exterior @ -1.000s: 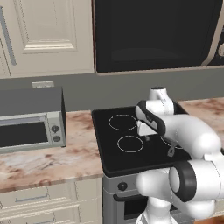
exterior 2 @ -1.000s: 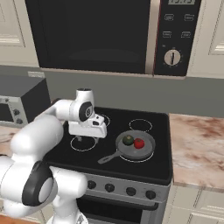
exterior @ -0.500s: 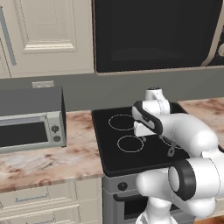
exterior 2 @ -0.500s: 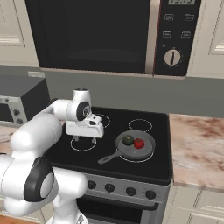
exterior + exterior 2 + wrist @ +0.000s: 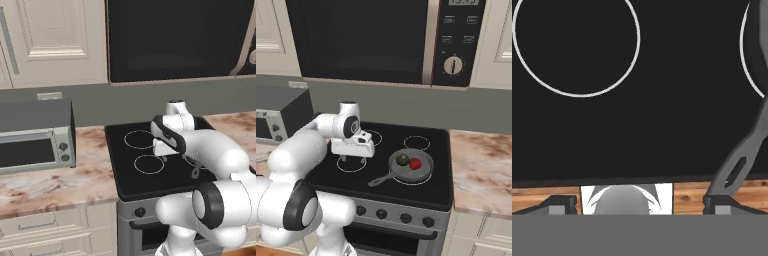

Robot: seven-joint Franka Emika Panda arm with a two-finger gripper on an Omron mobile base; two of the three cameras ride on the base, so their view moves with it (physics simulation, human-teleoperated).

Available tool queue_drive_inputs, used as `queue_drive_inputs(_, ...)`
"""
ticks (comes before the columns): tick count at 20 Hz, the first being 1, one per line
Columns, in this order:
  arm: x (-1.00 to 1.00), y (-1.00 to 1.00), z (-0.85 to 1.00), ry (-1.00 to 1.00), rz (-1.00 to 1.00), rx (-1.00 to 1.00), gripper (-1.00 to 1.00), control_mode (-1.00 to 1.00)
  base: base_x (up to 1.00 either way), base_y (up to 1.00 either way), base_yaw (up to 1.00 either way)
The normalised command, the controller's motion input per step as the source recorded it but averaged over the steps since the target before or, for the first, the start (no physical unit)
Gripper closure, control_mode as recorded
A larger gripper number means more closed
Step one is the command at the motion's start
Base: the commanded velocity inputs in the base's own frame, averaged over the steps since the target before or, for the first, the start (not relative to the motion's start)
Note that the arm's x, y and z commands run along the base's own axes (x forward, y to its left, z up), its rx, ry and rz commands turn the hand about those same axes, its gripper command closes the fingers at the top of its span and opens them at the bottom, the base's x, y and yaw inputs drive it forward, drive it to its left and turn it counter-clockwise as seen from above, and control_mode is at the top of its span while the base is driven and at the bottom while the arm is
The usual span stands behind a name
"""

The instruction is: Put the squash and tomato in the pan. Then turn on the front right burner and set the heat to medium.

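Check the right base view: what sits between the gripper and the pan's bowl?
Only the pan's own handle and bare black stovetop. The gripper hangs over the front left burner ring; the squash and tomato lie inside the pan.

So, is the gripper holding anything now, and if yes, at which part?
Nothing is held. The gripper hangs over the black stove with only stove surface between its fingertips; the squash and tomato lie in the pan.

My arm [image 5: 298, 150] is glossy white, built of thick rounded segments with dark grey joint rings, ending in a boxy white hand [image 5: 353, 146] with dark fingertips.
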Motion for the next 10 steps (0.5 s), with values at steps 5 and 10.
queue_drive_inputs(5, 0.0, 0.0, 0.0, 0.0, 0.0, 0.0, -1.0, 1.0, -0.15, 0.0, 0.01)
queue_drive_inputs(10, 0.0, 0.0, 0.0, 0.0, 0.0, 0.0, -1.0, 1.0, -0.32, 0.13, 0.0)
